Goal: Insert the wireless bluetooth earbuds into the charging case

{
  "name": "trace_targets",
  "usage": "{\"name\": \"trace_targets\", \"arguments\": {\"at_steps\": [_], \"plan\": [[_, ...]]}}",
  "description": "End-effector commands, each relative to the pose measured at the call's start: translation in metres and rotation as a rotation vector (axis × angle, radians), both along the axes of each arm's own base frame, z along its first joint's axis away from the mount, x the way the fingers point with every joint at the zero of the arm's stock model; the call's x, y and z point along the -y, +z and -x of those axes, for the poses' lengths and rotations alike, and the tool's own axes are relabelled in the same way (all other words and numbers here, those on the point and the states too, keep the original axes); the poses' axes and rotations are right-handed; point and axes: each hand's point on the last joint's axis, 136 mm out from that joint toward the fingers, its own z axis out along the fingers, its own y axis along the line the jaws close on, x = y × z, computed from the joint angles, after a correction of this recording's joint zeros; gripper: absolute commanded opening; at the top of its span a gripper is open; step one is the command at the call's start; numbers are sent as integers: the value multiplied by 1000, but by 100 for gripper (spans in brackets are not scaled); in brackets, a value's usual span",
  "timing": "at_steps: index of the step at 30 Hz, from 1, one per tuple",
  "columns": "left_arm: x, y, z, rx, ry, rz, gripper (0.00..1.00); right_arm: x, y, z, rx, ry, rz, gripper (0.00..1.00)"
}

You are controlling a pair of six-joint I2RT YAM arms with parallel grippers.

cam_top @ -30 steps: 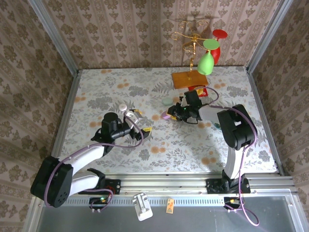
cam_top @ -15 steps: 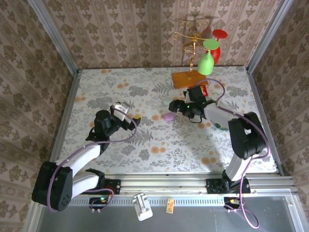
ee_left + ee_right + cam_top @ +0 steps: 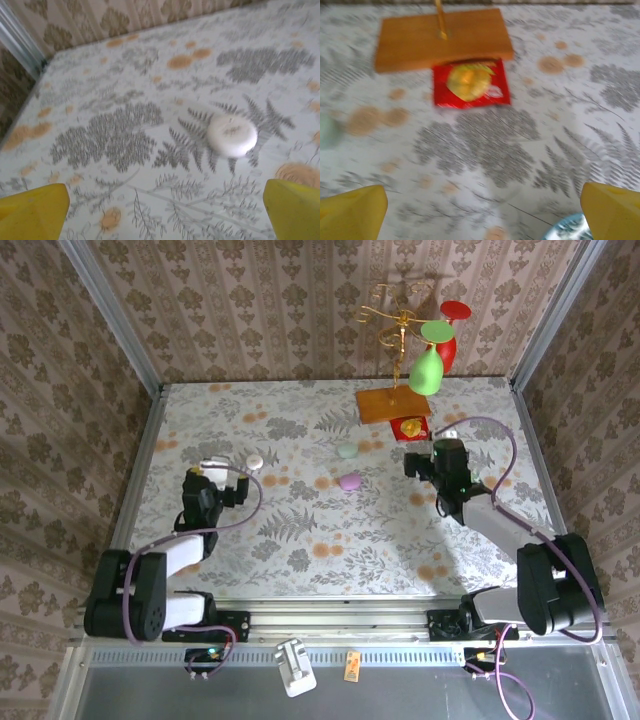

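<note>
left gripper [image 3: 162, 220] — jaws spread wide with nothing between them, low over the table [image 3: 115, 135] near its left edge; yellow fingertips [image 3: 32, 212] at the bottom corners of the wrist view
white case [image 3: 231, 135] — lid down, lying flat, ahead of the left gripper and to its right, not touched
right gripper [image 3: 480, 217] — jaws likewise released and bare, facing the red packet [image 3: 470, 84] that lies against the wooden board [image 3: 442, 37]
mint case [image 3: 347, 451], lilac case [image 3: 350, 481]: mid-table, near each other, well apart from both grippers
earbuds: too small to tell from here
</note>
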Motion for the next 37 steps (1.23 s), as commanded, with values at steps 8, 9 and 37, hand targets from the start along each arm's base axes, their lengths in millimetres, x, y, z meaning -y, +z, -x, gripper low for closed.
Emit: {"name": "trace_targets", "arguments": {"at_steps": [8, 9, 37], "plan": [[-25, -6, -33, 84, 51, 57, 100, 45, -15, -17, 167, -57, 3, 100], [-28, -8, -32, 64, 60, 78, 100, 47, -17, -17, 175, -59, -15, 100], [-33, -12, -41, 14, 82, 85, 100, 40, -31, -14, 204, 5, -49, 100]]}}
